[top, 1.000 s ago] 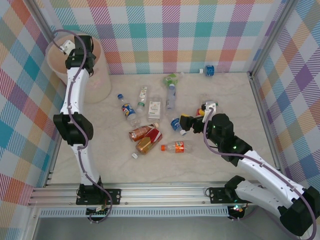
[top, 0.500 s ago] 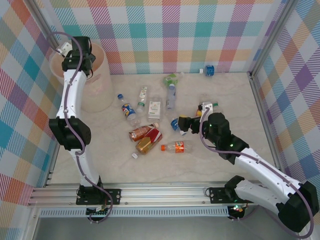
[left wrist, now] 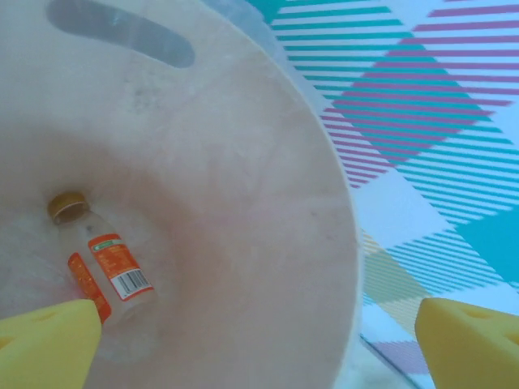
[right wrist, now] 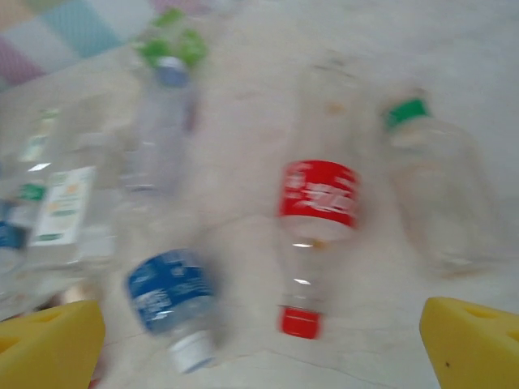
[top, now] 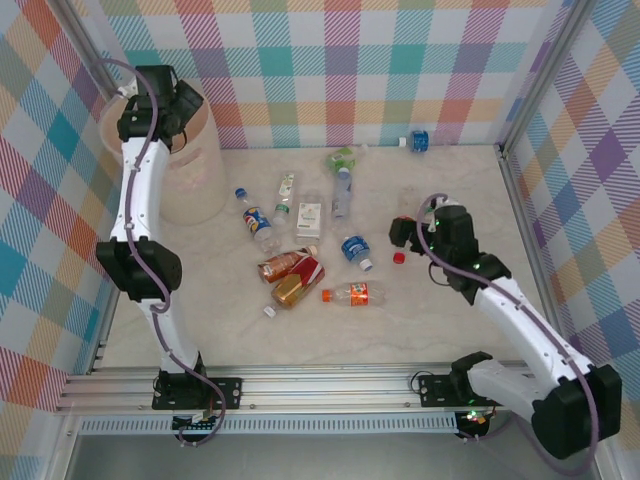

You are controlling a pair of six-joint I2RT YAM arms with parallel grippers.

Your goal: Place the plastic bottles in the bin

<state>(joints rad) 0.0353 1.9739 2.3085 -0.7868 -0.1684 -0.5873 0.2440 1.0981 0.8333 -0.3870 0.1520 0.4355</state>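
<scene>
Enclosure: walls (top: 400, 60) covered in pastel plaid on three sides. Tabletop (top: 450, 330) is pale, marbled and matte, with a metal rail (top: 330, 385) along the near edge.

Bin (top: 205, 175) stands upright in the far-left corner, close to the walls. Bottles (top: 300, 270) lie scattered over the middle of the tabletop. One blue-label bottle (top: 418, 140) rests apart at the back wall. Inside the bin, an orange-label bottle (left wrist: 101, 263) lies on the bottom.

Left pincer (left wrist: 259, 348) hangs over the bin mouth, fingers wide apart, empty. Right pincer (right wrist: 259, 348) hovers low above a red-label bottle (right wrist: 316, 235) and a blue-label bottle (right wrist: 170, 296), fingers apart, holding nothing. Right wrist view is blurred.
</scene>
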